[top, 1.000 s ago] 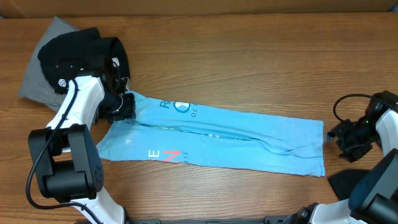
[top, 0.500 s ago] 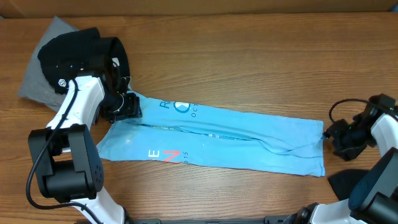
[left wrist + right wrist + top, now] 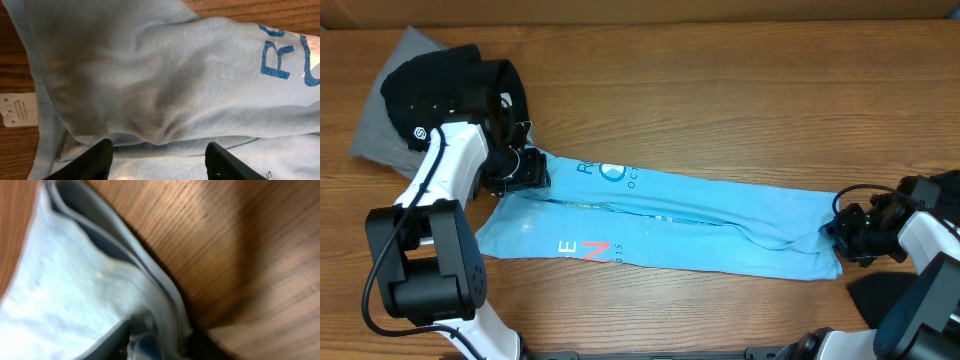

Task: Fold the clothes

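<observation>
The light blue T-shirt [image 3: 680, 225] lies folded into a long band across the wooden table, with white and red lettering near its left end. My left gripper [image 3: 525, 170] hovers over the collar end; in the left wrist view it [image 3: 159, 160] stands open, the cloth [image 3: 160, 85] below its fingers, not between them. My right gripper [image 3: 840, 232] is at the shirt's right hem. The blurred right wrist view shows it [image 3: 160, 340] closing on the layered blue hem [image 3: 125, 275].
A black garment [image 3: 435, 80] lies on a grey one [image 3: 380, 125] at the far left corner, behind the left arm. A dark object [image 3: 875, 295] sits at the front right edge. A white care label [image 3: 17, 107] lies beside the collar.
My right gripper has moved left from the bare table to the shirt's right hem and is closing on it. My left gripper has opened over the collar end and barely shifted.
</observation>
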Controlling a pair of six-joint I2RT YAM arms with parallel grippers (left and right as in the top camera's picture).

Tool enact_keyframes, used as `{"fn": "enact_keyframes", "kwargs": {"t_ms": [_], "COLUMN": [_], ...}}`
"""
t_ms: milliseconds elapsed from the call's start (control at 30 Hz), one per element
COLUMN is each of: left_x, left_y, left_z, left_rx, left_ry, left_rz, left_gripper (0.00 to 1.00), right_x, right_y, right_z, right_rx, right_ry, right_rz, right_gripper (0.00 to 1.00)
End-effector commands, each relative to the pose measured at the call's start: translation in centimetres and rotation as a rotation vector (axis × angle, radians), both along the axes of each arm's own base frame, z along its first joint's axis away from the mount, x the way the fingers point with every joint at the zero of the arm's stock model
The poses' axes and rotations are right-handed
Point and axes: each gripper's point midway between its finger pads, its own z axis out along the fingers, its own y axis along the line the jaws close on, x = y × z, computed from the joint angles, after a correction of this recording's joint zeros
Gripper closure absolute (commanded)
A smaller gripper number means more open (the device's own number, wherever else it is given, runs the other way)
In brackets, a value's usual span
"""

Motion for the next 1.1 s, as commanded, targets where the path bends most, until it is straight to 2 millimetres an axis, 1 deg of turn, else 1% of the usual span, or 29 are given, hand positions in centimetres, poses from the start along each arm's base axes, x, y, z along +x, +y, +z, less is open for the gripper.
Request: {"fn": "enact_keyframes", "kwargs": {"t_ms": [0, 33, 100, 167, 300, 433, 500, 567, 633, 700, 800, 867, 933, 967, 1000, 1067], "left_x": [0.1, 0.0, 0.1, 0.1, 0.0, 0.2, 0.4, 0.7, 1.1, 1.7, 2.7, 3.4, 3.9, 4.1, 4.3, 4.5], "left_y": [-0.1, -0.1, -0.1, -0.1, -0.1, -0.1, -0.1, 0.0, 0.1, 0.2, 0.3, 0.3, 0.3, 0.4, 0.4, 0.4], "left_z": [0.2, 0.2, 0.2, 0.2, 0.2, 0.7, 1.6, 3.0, 4.7, 6.7, 9.7, 11.8, 13.6, 14.3, 14.9, 15.8], "left_rx": [-0.015, -0.015, -0.015, -0.015, -0.016, -0.018, -0.018, -0.019, -0.018, -0.017, -0.014, -0.015, -0.012, -0.01, -0.009, -0.007], "left_ry": [-0.01, -0.009, -0.01, -0.01, -0.01, -0.012, -0.007, -0.006, -0.012, -0.029, -0.075, -0.112, -0.146, -0.161, -0.173, -0.192], "left_rz": [-0.011, -0.011, -0.011, -0.011, -0.011, -0.01, -0.01, -0.008, -0.006, -0.005, -0.005, -0.005, -0.002, -0.003, -0.003, -0.002], "left_gripper": [0.38, 0.38, 0.37, 0.37, 0.38, 0.37, 0.36, 0.36, 0.37, 0.37, 0.36, 0.35, 0.33, 0.33, 0.32, 0.32], "right_x": [-1.7, -1.5, -1.0, -0.2, 1.3, 2.9, 3.5, 4.0, 4.5, 5.0, 5.7, 6.0, 6.2, 6.1, 6.1, 6.0], "right_y": [1.9, 1.9, 1.6, 1.6, 0.6, -0.4, -1.1, -1.7, -1.7, -1.3, 0.4, 2.2, 4.9, 6.6, 7.6, 10.6], "right_z": [-2.3, -2.0, -1.2, 0.2, 4.0, 8.3, 10.4, 12.2, 13.9, 15.3, 17.0, 17.7, 17.8, 17.7, 17.7, 17.6], "right_rx": [0.068, 0.071, 0.072, 0.089, 0.069, 0.032, -0.003, -0.035, -0.056, -0.075, -0.089, -0.089, -0.07, -0.059, -0.052, -0.035], "right_ry": [0.033, 0.029, 0.026, 0.008, -0.021, -0.069, -0.092, -0.114, -0.146, -0.178, -0.211, -0.225, -0.226, -0.218, -0.215, -0.21], "right_rz": [0.054, 0.057, 0.055, 0.057, 0.056, 0.058, 0.058, 0.058, 0.072, 0.112, 0.173, 0.23, 0.31, 0.361, 0.389, 0.462], "right_gripper": [0.92, 0.96, 0.96, 0.96, 0.96, 0.96, 0.96, 0.96, 0.96, 0.96, 0.96, 0.96, 0.96, 0.96, 0.96, 0.96]}}
